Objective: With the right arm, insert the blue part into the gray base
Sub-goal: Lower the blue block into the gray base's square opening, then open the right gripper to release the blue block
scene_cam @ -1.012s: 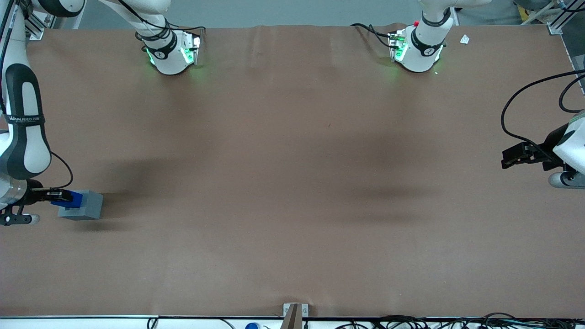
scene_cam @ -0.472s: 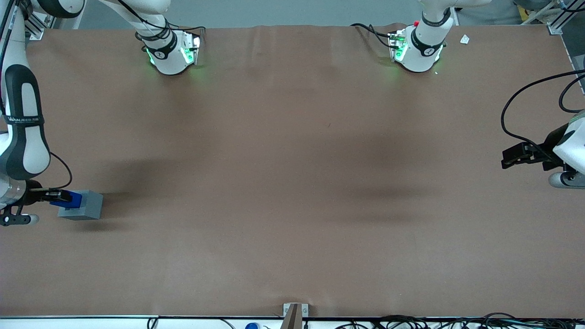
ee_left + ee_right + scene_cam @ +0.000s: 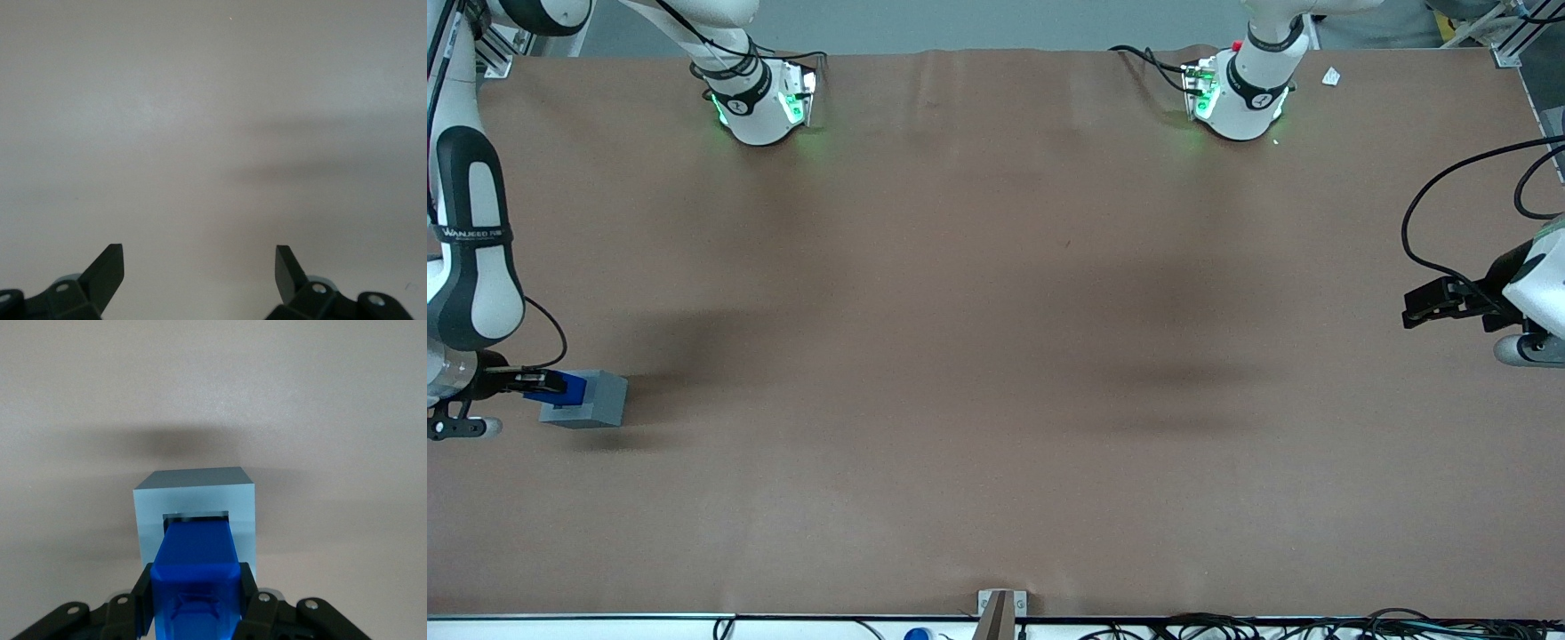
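The gray base point(image 3: 591, 398) sits on the brown table at the working arm's end. The blue part point(image 3: 567, 388) stands in its top socket, with its upper half sticking out. My right gripper point(image 3: 547, 383) is shut on the blue part from above. In the right wrist view the black fingers point(image 3: 141, 587) press both sides of the blue part point(image 3: 195, 573), whose lower end enters the square socket of the gray base point(image 3: 193, 497).
The brown table cover point(image 3: 996, 338) spreads wide toward the parked arm's end. Two white arm bases point(image 3: 760, 98) stand along the edge farthest from the front camera. A small bracket point(image 3: 996, 609) sits at the edge nearest to the front camera.
The right arm's upper links have hardly moved. The blue part and gray base stay in place.
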`<action>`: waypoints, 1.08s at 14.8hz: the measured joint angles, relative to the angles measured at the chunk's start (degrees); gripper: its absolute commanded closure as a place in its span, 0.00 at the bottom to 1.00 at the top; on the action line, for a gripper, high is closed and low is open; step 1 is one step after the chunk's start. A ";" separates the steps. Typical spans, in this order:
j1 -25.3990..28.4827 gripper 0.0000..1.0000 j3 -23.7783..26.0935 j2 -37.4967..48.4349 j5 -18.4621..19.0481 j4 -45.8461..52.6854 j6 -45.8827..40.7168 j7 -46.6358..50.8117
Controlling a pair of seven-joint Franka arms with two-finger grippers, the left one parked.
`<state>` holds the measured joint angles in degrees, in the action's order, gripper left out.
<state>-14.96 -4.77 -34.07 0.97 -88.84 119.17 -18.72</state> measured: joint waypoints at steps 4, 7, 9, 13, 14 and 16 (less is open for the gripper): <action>0.00 0.95 0.04 -0.14 0.00 0.19 -0.01 0.00; 0.00 0.93 0.13 -0.40 -0.01 0.59 0.10 0.00; 0.01 0.87 0.29 -1.50 -0.07 0.57 1.29 0.00; 0.05 0.00 0.43 -1.88 -0.08 0.96 1.59 0.01; 0.05 0.00 0.44 -1.95 -0.08 0.95 1.61 0.01; 0.05 0.00 0.45 -2.48 -0.08 0.94 1.85 0.02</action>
<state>-14.91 -4.32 -36.54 0.89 -87.89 121.02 -18.70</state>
